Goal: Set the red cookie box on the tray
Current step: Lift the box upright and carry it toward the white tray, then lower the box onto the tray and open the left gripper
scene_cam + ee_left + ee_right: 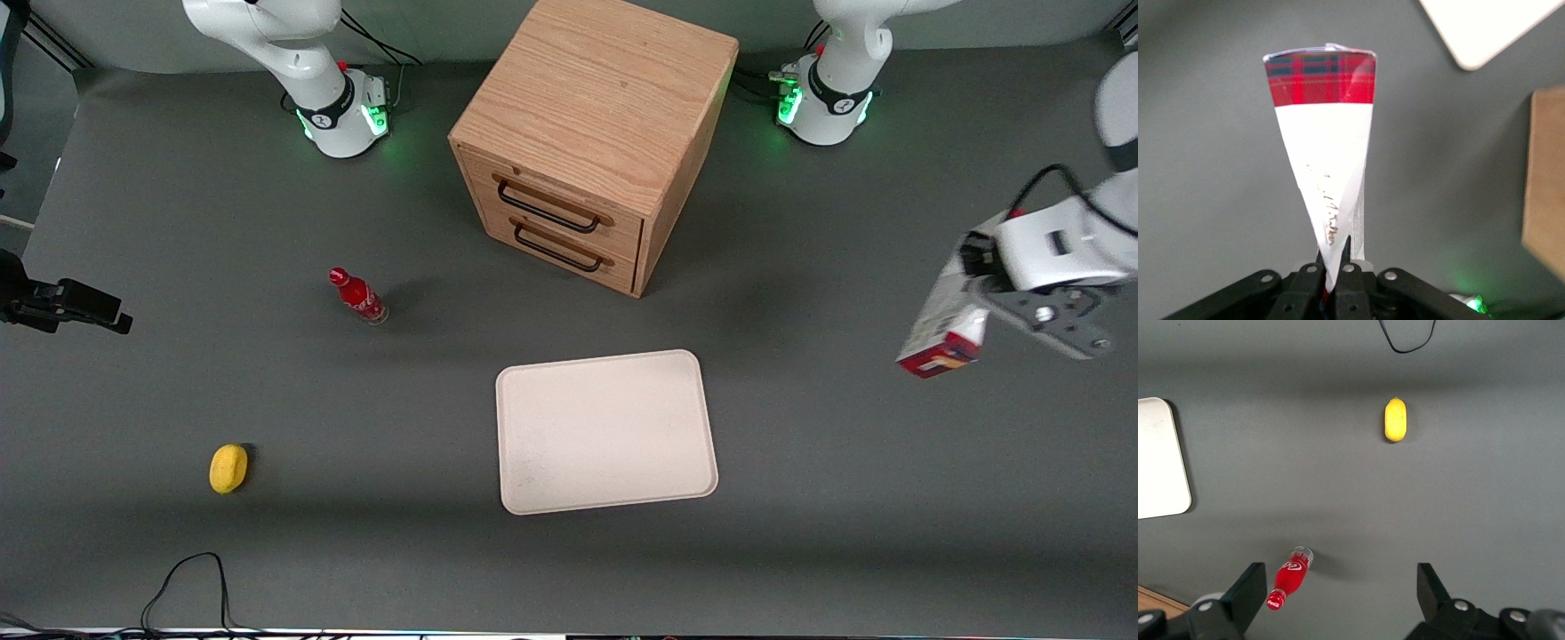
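The red cookie box (944, 322), a thin carton with a white section and a red tartan end (1321, 79), hangs in the air above the table at the working arm's end. My gripper (978, 293) is shut on its white middle, fingers (1350, 257) pinching the carton's narrow edge. The box is held roughly level, its red tartan end toward the wrist camera. The cream tray (606, 432) lies flat on the table, nearer the table's middle than the held box and nearer the front camera than the cabinet; a corner of the tray (1485, 27) shows in the wrist view.
A wooden drawer cabinet (591, 133) stands at the middle of the table, farther from the front camera than the tray. A small red bottle (357, 296) and a yellow lemon (228, 468) lie toward the parked arm's end.
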`<action>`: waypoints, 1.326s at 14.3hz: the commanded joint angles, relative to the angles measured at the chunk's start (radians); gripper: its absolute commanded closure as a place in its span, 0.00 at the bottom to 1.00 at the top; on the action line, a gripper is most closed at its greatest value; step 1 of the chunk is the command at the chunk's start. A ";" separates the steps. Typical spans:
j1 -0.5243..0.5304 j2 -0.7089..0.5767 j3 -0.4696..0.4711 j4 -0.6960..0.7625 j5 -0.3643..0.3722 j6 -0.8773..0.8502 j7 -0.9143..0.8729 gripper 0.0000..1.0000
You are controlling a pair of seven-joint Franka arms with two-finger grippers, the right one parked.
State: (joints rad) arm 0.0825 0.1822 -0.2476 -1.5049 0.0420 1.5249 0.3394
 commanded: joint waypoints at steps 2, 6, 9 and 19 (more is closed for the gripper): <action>-0.111 0.098 0.010 0.084 -0.088 0.018 -0.316 1.00; -0.236 0.216 0.011 0.121 -0.079 0.137 -0.598 1.00; -0.337 0.357 0.011 0.164 -0.027 0.312 -0.823 1.00; -0.419 0.644 0.018 0.313 0.121 0.481 -0.974 1.00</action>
State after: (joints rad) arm -0.3226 0.7932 -0.2421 -1.2371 0.1324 1.9948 -0.6156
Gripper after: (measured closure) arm 0.969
